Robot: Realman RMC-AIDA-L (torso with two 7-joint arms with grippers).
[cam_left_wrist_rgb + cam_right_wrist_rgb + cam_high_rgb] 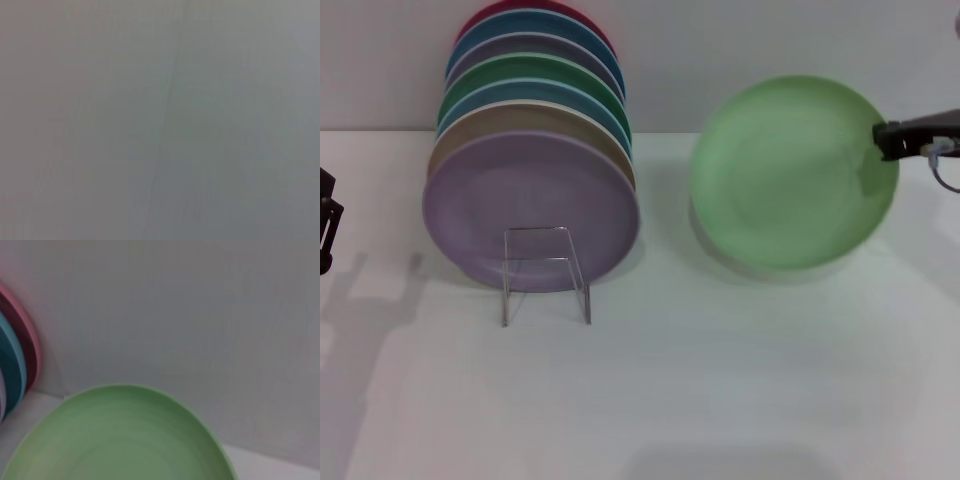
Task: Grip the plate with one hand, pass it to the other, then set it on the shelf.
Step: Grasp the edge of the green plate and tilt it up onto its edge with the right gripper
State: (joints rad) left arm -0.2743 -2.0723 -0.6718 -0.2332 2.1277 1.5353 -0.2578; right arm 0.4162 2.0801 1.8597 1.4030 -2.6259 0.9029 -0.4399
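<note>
The light mint-green plate (790,172) is held tilted above the table at the right, its face toward me. My right gripper (886,140) is shut on the plate's right rim. The plate also fills the lower part of the right wrist view (120,437). The metal wire shelf (546,272) stands at the left of centre, its U-shaped front in front of a lilac plate (530,210). My left gripper (326,215) is at the far left edge of the head view, away from the plate. The left wrist view shows only a plain grey surface.
Several plates stand on edge in a row behind the lilac one, among them a darker green plate (535,75) and a red one (535,8) at the back. The row's end shows in the right wrist view (17,355). A grey wall (740,40) backs the white table (720,380).
</note>
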